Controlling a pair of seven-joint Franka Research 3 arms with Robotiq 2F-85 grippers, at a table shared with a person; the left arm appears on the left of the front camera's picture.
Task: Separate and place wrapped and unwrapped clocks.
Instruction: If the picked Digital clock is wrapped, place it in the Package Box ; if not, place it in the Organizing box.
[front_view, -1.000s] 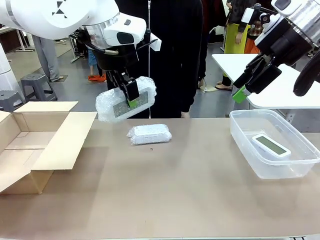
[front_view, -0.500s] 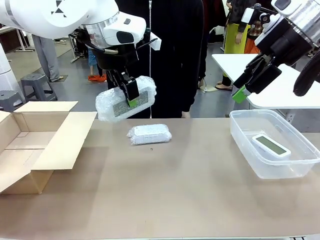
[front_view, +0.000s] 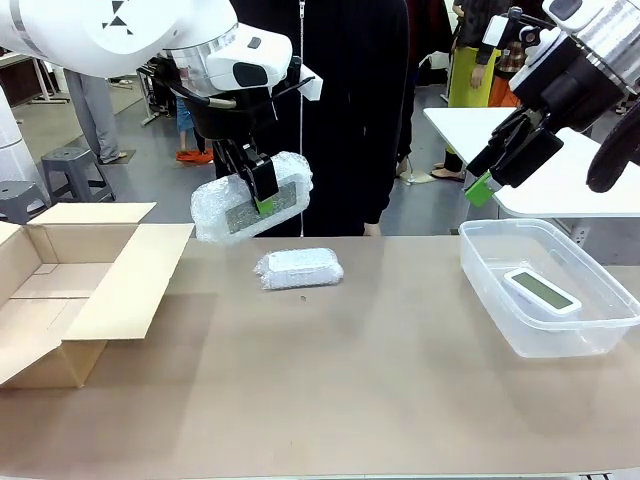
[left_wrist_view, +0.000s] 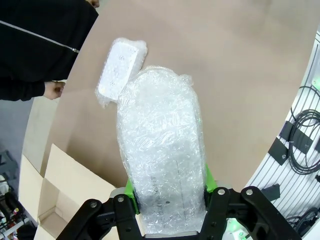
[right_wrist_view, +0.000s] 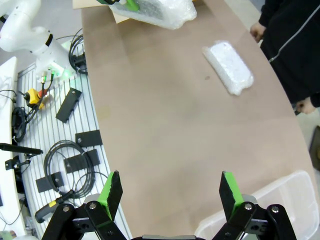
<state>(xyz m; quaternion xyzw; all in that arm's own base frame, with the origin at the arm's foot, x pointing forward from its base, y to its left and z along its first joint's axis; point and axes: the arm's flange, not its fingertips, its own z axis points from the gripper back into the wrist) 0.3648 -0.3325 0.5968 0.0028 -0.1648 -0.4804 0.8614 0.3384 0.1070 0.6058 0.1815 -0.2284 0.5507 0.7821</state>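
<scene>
Nearest, an open cardboard box (front_view: 70, 300) sits at the left of the surface (front_view: 350, 400) and a clear plastic tub (front_view: 480, 275) at its right. The bare digital clock (front_view: 541, 290) lies flat inside the tub, so the box is probably meant for wrapped ones. Farther back, one bubble-wrapped clock (front_view: 299, 268) rests mid-surface, unsorted. Above it the left gripper (front_view: 262, 197) has its jaws pinching the second wrapped clock (front_view: 225, 215) across its width, lifted clear, likely bound for the box. The right gripper (right_wrist_view: 171, 195) hangs high near the tub, jaws spread and empty. A person (front_view: 340, 100) stands beyond.
</scene>
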